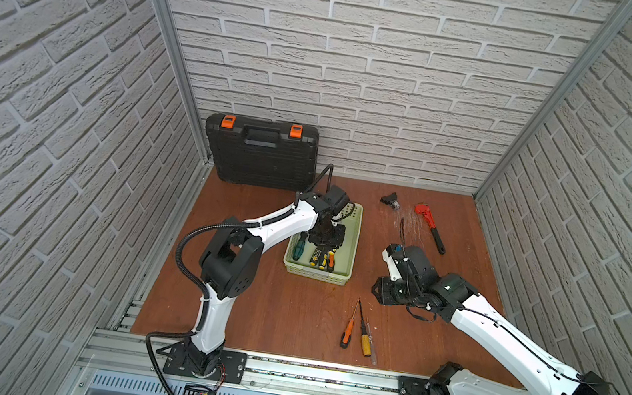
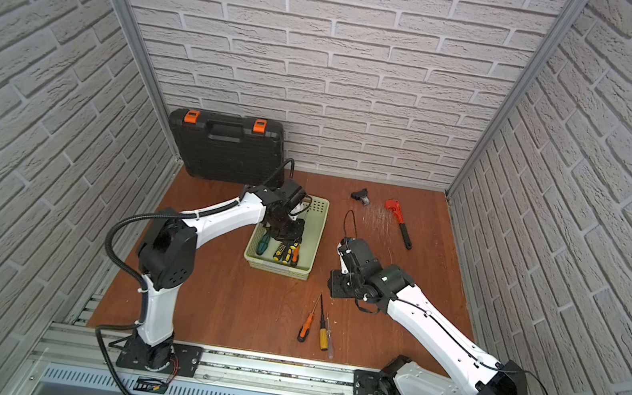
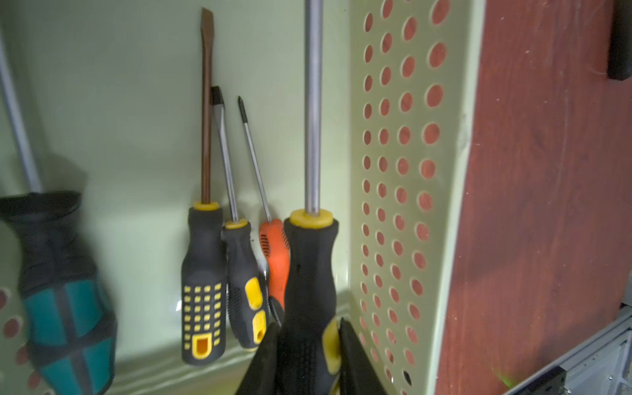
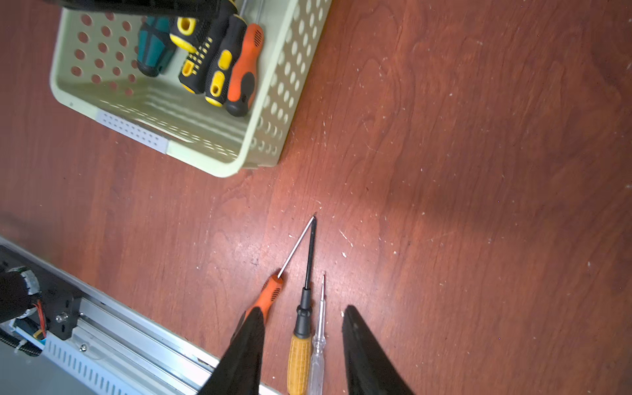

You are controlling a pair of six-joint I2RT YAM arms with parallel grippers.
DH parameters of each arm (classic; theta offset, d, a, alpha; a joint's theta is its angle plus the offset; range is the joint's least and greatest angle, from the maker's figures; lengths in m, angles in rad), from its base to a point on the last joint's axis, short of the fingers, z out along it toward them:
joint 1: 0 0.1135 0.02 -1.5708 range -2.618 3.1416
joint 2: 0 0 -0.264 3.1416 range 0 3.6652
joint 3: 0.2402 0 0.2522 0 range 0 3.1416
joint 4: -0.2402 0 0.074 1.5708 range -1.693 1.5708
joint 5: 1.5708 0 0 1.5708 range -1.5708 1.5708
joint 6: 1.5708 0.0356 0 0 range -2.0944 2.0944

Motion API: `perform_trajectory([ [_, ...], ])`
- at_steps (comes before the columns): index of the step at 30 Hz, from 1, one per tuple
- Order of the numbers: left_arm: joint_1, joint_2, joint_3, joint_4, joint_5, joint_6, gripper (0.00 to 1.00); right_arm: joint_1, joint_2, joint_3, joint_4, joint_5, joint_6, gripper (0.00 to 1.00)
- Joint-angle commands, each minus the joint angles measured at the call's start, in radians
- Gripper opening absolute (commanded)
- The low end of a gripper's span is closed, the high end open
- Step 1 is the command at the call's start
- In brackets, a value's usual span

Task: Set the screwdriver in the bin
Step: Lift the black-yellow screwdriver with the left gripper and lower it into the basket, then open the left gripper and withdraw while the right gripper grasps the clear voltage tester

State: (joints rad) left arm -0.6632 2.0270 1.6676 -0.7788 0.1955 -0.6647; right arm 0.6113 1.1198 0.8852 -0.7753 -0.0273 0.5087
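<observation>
Now, left hand (image 3: 307,342) tight around the screwdriver (image 3: 309,266) handle inside the bin (image 3: 458,191); right hand (image 4: 302,313), jaws apart.

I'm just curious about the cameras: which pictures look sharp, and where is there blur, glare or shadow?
Left wrist view: the teal-handled screwdriver is blurred, the bin wall sharp. Right wrist view: a pale sheen on the table. Both top views: even light, all in focus.

arms (image 1: 281,223): white shells, black joints | hose (image 1: 179,251): black, ribbed | bases (image 1: 236,366): black plates | pincer fingers (image 4: 246,352): black, tapered
</observation>
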Motion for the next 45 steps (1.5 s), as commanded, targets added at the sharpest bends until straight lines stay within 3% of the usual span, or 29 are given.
perform_trajectory([
  [1, -0.016, 0.052, 0.059, 0.009, 0.025, 0.009, 0.08, -0.004, -0.023, -0.028, 0.009, -0.019, 0.009, 0.4],
  [17, -0.068, 0.17, 0.067, 0.056, -0.031, -0.047, 0.11, -0.004, -0.063, -0.097, 0.038, -0.044, 0.029, 0.41],
  [23, -0.067, 0.166, 0.042, 0.094, -0.032, -0.061, 0.29, -0.005, -0.074, -0.115, 0.038, -0.04, 0.033, 0.41],
  [29, -0.067, 0.141, 0.02, 0.105, -0.04, -0.062, 0.38, -0.004, -0.072, -0.116, 0.04, -0.041, 0.033, 0.41],
  [37, -0.069, 0.029, -0.024, 0.13, -0.052, -0.061, 0.44, -0.005, -0.047, -0.099, 0.02, -0.027, 0.029, 0.42],
  [45, -0.086, -0.256, -0.235, 0.154, -0.106, 0.001, 0.51, 0.028, -0.057, -0.142, -0.041, 0.024, 0.093, 0.42],
])
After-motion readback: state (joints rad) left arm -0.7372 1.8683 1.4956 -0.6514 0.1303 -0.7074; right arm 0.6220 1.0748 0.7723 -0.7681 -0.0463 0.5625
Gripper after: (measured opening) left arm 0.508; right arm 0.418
